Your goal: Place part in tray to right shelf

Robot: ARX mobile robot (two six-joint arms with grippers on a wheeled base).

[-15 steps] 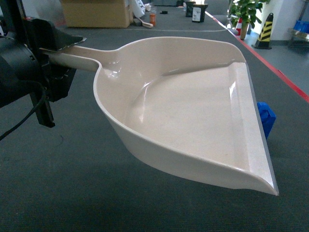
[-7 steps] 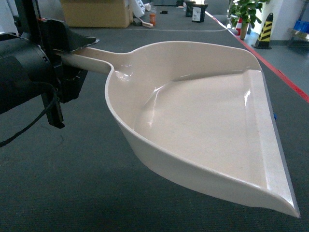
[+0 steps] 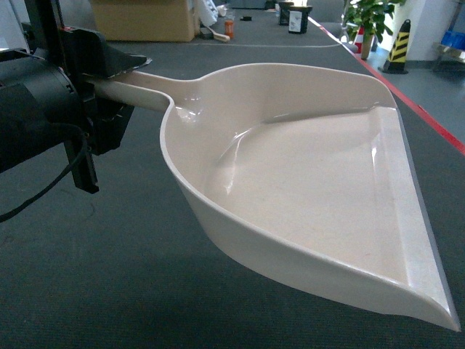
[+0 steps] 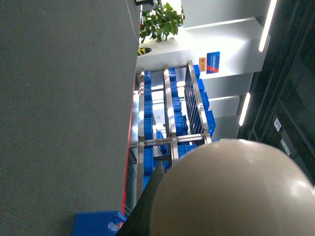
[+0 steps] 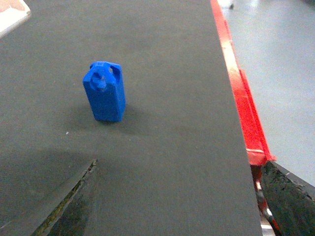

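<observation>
The beige tray (image 3: 312,189) hangs above the dark table, lip toward the right. My left gripper (image 3: 109,73) is shut on its long handle at the upper left. The tray hides the part in the head view. In the left wrist view the tray's rounded underside (image 4: 231,191) fills the lower right, the blue part (image 4: 96,223) shows at the bottom edge, and the steel right shelf (image 4: 170,123) stands beyond the table edge. In the right wrist view the part (image 5: 105,97) stands upright on the mat, well ahead of my open, empty right gripper (image 5: 177,206).
The table's red edge (image 5: 241,93) runs along the right, with floor beyond it. Blue crates (image 4: 194,98) sit in the shelf. A cardboard box (image 3: 145,18), a potted plant (image 3: 370,18) and a yellow-black post (image 3: 398,43) stand far back.
The left arm has carried the tray to the right and closer to the head camera. The tray now covers the blue part that showed at its right edge.
</observation>
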